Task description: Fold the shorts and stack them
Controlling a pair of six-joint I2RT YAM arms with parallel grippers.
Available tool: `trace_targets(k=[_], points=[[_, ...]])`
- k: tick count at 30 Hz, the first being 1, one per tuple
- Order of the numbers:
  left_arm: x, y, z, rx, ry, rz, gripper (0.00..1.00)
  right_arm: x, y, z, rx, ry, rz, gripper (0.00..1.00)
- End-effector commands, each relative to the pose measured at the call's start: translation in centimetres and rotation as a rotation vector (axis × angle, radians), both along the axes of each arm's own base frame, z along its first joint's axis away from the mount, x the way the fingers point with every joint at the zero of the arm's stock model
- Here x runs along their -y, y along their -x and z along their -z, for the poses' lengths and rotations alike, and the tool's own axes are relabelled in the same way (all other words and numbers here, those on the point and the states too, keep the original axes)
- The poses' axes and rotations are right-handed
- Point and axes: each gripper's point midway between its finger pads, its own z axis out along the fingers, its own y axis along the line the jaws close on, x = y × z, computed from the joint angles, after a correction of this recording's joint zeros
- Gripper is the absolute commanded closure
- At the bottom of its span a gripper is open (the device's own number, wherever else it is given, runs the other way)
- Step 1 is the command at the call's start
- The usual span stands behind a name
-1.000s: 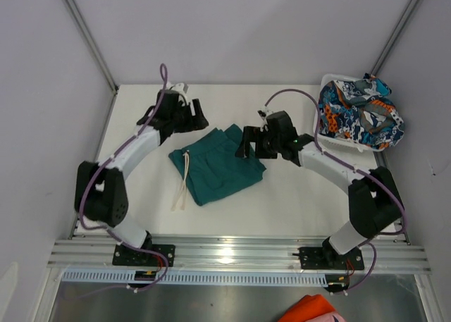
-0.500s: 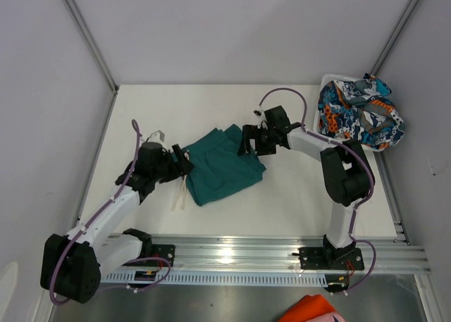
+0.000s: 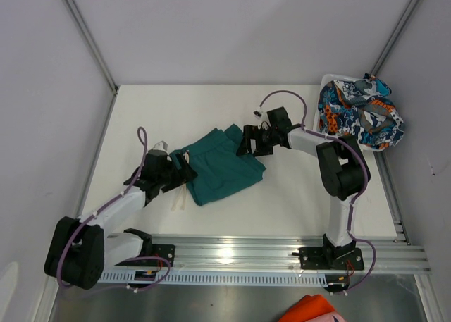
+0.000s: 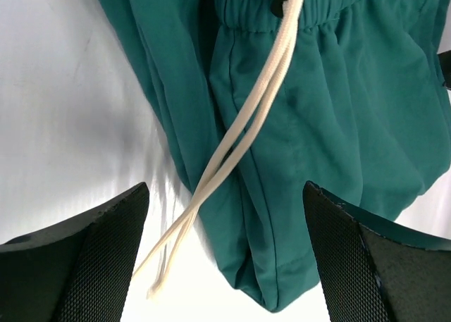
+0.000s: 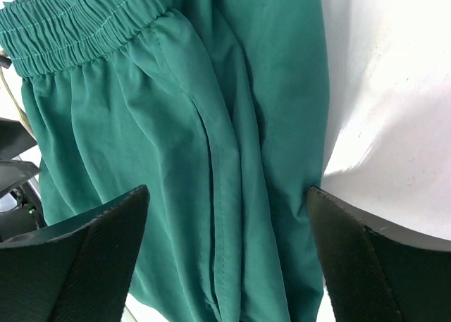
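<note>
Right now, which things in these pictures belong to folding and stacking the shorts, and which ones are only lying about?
Belong to the job:
- teal-green shorts, with a pale drawstring
- printed shorts, heaped in the basket
- white basket, far right

Just lying about:
- orange cloth, at the near edge

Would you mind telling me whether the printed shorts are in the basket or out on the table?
In: the printed shorts lie bunched in the white basket, draping over its rim.
</note>
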Motion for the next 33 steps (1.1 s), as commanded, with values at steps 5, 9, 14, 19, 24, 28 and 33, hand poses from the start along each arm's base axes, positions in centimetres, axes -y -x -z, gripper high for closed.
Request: trace_targets(k=[5,9,14,19,24,28,33], points=[[2.2,-2.6,0.0,0.024,0.082,0.018,0.11,-1.6,0.9,0.3,0.019,-0.002,-0.027,0.21],[1.3,-3.7,0.4,0.026,0.019,-0.007,0.16,-1.8,1.6,1.0,0.03,0.061,-0.008,0.33],[1.4,-4.8,1.2,0.013,-0.027,0.024,0.3,-1.8,2.5,1.8,0.087,0.195,0.105,0.57],[1.2,-6.2,1.8,0.003,-0.075,0.032,0.52,-1.7,3.8,1.5,0.105,0.201,0.214,0.77],[0.8,-7.4,1.2,0.017,-0.125,0.052,0.75,-3.0,3.9,0.2,0.156,0.174,0.247,0.92],[0.9,-9.5,0.4,0.04,-0.157,0.072,1.0,-3.7,2.4,0.0,0.158,0.191,0.273,1.0],[0.1,-11.4,0.2,0.042,-0.186,0.06,1.0,-3.3,0.0,-0.2,0.138,0.177,0.354,1.0]])
